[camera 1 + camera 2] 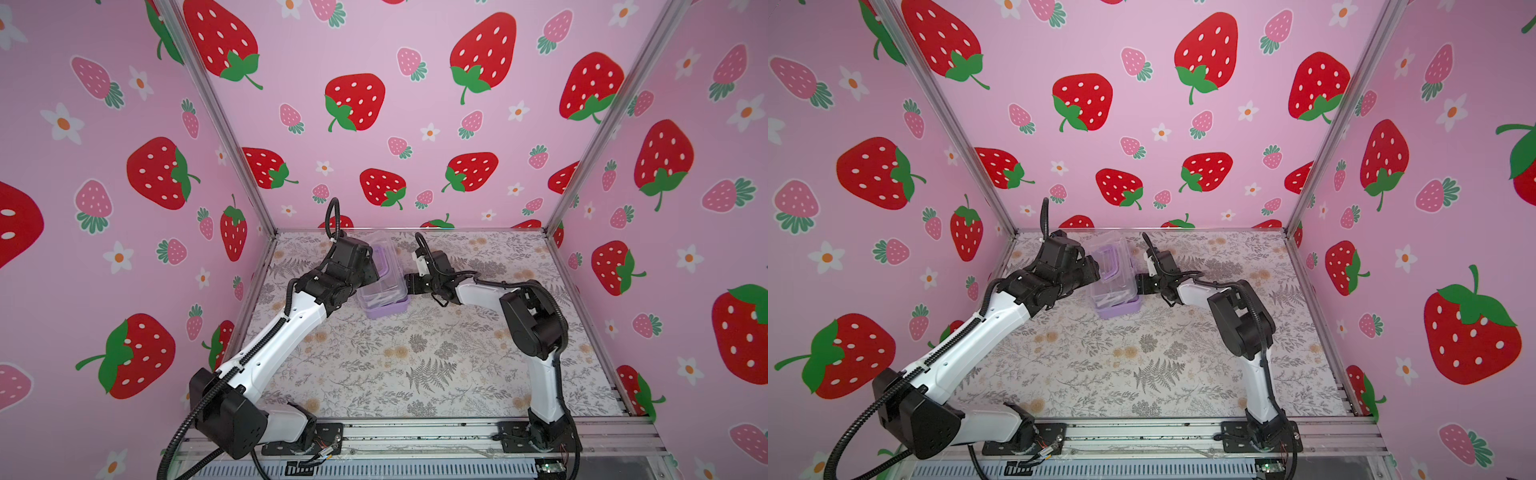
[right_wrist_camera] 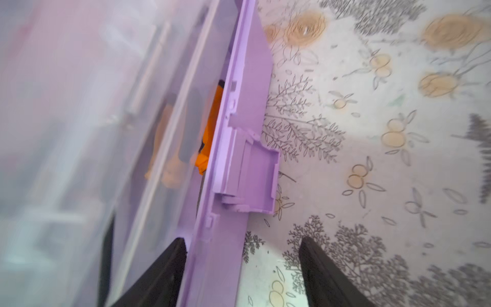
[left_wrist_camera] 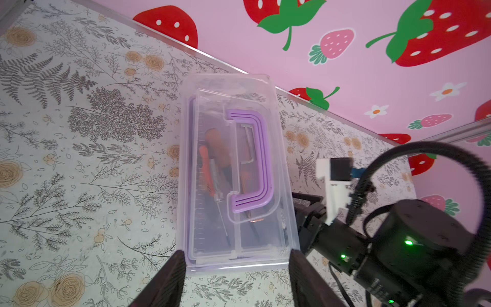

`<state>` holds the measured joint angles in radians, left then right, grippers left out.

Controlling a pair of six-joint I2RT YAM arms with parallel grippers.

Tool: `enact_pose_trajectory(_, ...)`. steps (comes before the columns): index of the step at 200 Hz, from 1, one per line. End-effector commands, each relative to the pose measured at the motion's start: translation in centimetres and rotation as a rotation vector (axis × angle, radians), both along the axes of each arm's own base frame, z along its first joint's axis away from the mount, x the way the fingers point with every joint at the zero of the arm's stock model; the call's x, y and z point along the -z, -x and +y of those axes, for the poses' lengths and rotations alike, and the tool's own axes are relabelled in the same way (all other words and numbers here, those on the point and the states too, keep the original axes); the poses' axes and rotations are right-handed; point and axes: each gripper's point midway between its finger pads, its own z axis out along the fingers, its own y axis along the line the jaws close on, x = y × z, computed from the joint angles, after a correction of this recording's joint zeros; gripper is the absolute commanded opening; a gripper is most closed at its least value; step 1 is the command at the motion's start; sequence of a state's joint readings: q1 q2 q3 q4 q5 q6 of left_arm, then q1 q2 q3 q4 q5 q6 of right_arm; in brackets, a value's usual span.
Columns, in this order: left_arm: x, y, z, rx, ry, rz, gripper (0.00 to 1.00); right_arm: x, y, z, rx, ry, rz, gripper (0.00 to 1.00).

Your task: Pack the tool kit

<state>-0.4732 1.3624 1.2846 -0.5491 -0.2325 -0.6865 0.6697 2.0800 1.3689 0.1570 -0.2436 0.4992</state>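
Tools with orange grips lie inside the tool kit, which rests flat on the floral table, clear lid still partly raised and purple handle folded. Its lilac latch hangs unfastened, so lowering the lid and clipping the latch look like the steps left. At the kit's short end the left gripper is spread and empty, a finger off each corner. At the kit's latch side the right gripper, also spread and empty, straddles the base rim, probably to steady it. Nothing blocks either; the strawberry wall stands close behind the kit.
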Motion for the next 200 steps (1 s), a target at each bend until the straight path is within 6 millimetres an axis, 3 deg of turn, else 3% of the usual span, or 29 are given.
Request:
enact_pose_trajectory(1, 1.5, -0.5, 0.9, -0.035, 0.017, 0.032, 0.65, -4.9, -0.2, 0.5, -0.029, -0.088, -0.068, 0.71)
enact_pose_trajectory(53, 5.4, -1.2, 1.9, -0.057, 0.024, 0.116, 0.65, -6.1, -0.9, -1.8, 0.007, -0.131, -0.064, 0.72)
enact_pose_trajectory(106, 7.9, -3.2, 1.5, -0.029, 0.013, 0.181, 0.65, -4.7, -1.4, -5.3, 0.048, -0.305, 0.052, 0.73)
enact_pose_trajectory(120, 8.3, -4.0, 1.1, -0.020, 0.006, 0.191, 0.65, -4.0, -1.3, -5.5, 0.041, -0.364, 0.098, 0.83)
enact_pose_trajectory(123, 8.5, -4.1, 1.1, -0.021, 0.005, 0.195, 0.65, -3.8, -1.3, -5.5, 0.040, -0.375, 0.108, 0.96)
enact_pose_trajectory(125, 8.6, -4.2, 1.1, -0.021, 0.003, 0.197, 0.65, -3.7, -1.3, -5.5, 0.040, -0.382, 0.115, 1.00)
enact_pose_trajectory(150, 9.3, -5.3, 0.8, -0.022, -0.012, 0.209, 0.65, -2.2, -0.8, -5.6, 0.041, -0.449, 0.197, 0.99)
enact_pose_trajectory(200, 10.7, -6.1, 0.4, -0.022, -0.013, 0.236, 0.65, -0.9, 0.5, -5.5, 0.138, -0.655, 0.395, 0.99)
